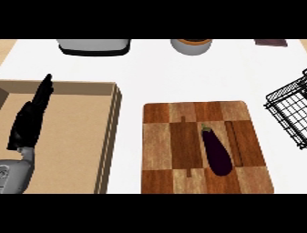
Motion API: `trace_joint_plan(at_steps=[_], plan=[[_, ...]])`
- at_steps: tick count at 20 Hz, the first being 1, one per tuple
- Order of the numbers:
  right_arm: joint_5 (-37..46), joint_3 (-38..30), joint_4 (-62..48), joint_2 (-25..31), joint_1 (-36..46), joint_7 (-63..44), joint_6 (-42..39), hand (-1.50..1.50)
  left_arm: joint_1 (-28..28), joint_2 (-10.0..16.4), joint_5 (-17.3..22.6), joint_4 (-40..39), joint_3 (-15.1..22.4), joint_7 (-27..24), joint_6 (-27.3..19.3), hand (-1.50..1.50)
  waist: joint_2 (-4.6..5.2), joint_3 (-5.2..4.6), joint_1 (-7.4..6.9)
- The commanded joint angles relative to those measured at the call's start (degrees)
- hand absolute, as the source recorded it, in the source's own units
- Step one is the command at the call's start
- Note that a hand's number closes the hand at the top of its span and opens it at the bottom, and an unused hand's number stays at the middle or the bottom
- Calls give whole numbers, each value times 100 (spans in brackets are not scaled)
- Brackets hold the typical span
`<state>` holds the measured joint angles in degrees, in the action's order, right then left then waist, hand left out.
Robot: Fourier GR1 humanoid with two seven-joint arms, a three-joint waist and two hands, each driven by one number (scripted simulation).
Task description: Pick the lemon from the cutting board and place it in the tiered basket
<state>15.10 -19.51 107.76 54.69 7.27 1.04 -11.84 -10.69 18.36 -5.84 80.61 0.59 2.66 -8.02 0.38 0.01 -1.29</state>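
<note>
The white counter (156, 73) is seen first, spread across the whole view, with a strip of pale wood at its far left and right edges. At the left a wide, shallow tan box (68, 136) is laid out, its right wall raised between its floor and the middle of the counter. Just right of that wall, across a narrow band of white, the cutting board (176, 150) is set flat: a chequer of dark and light wood.

At the right edge the black wire basket (297, 109) is caught only in part, tilted in the view and cut off by the frame; its tiers cannot quite be made out from here. It is kept apart from the board by a bare gap of counter.

Over the box the grey forearm (7, 175) is brought in from the lower left, and the left hand (31, 118) is held open, black fingers straight and pointed away, nothing grasped.

On the board's right half a dark purple eggplant (216, 152) is laid lengthwise (stem end toward the far side), touched by nothing.

Along the far edge a grey appliance (94, 45), a round pot (192, 46) and a dark flat thing (271, 43) are lined up, well apart from the board.
</note>
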Motion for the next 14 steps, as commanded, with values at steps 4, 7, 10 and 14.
trace_joint_plan(at_steps=[4,7,10,14], plan=[[993,381,-1969,119,961,1162,361,150,-115,-120,-105,8,-46,181,-4,0,-16,0,45],[1112,693,-2828,101,1497,1666,357,150,-256,86,-68,556,-108,764,128,0,-10,3,-13],[1222,636,-3637,89,1573,2578,411,150,86,34,95,-86,-298,-143,314,0,-7,0,40],[1080,726,-4418,178,1882,2999,-185,150,-11,-48,-107,11,-243,-4,163,0,-4,0,50]])
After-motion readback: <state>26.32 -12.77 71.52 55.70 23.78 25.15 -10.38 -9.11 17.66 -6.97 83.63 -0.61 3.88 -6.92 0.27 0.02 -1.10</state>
